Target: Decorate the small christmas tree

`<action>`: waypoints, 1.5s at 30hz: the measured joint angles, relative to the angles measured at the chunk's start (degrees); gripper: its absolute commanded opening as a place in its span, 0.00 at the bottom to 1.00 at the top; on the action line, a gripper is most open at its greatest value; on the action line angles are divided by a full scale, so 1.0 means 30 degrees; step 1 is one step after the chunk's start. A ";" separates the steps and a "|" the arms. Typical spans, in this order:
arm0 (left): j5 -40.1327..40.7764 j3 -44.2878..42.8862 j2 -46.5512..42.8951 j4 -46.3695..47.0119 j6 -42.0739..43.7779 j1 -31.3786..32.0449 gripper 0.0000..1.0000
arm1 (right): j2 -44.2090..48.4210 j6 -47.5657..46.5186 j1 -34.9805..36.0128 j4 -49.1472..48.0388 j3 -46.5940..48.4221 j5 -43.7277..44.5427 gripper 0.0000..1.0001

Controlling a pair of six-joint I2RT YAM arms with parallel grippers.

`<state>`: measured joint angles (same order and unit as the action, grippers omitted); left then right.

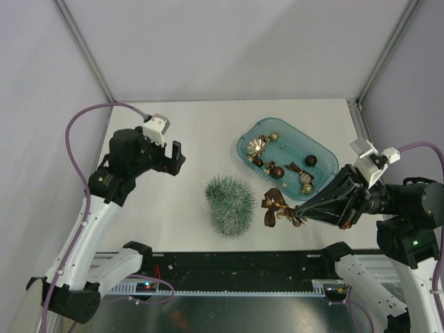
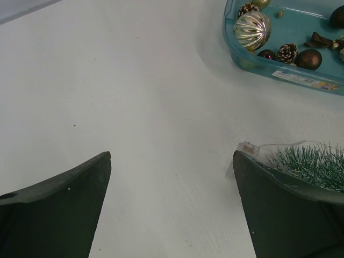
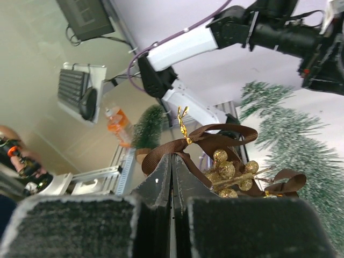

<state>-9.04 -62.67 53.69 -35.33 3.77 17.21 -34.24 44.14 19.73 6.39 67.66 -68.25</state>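
Top external view: the small christmas tree (image 1: 230,205) is seen near the front middle of the white worktop (image 1: 194,132), between the two arms and just left of the teal tray (image 1: 291,142). Whether it stands upright or lies tilted cannot be told from this view. The tray is placed toward the right rear and some small balls and pine cones are kept in it.

The right end effector (image 1: 295,216) is held high, to the right of the tree. Its fingers are closed on a brown ribbon ornament (image 1: 277,208) (a bow with a cluster of gold berries). In the right wrist view the two fingers are seen pressed together at the right end effector (image 3: 172,161). The brown ribbon ornament (image 3: 215,145) is pinched at their tips, and the frosted bristles of the small christmas tree (image 3: 301,145) are just behind it.

The left end effector (image 1: 173,158) is kept well apart from the tree, over the bare left part of the worktop. In the left wrist view its jaws are spread wide at the left end effector (image 2: 172,156) and nothing is held between them. A part of the small christmas tree (image 2: 312,166) is seen behind the right finger, and the teal tray (image 2: 269,64) with a gold ribbed ball (image 2: 251,30) is seen at the top right.
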 measured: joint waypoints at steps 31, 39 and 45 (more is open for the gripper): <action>-0.2484 -0.0189 0.0801 0.0000 -0.0291 0.0000 1.00 | -0.5078 -0.8772 1.1271 0.4524 -0.1428 1.1657 0.00; -0.4932 -0.0663 0.1231 0.0029 -0.0328 0.0000 1.00 | -0.4699 -1.1089 1.1300 0.7614 -0.1428 1.4426 0.00; -0.7482 -0.1224 0.1785 0.0160 -0.0495 0.0000 1.00 | -0.4452 -1.1591 1.1795 0.8677 -0.1625 1.6626 0.00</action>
<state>-31.48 -66.35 59.05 -34.85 2.28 17.21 -47.59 9.37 55.11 32.42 62.78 -18.37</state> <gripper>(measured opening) 0.996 0.009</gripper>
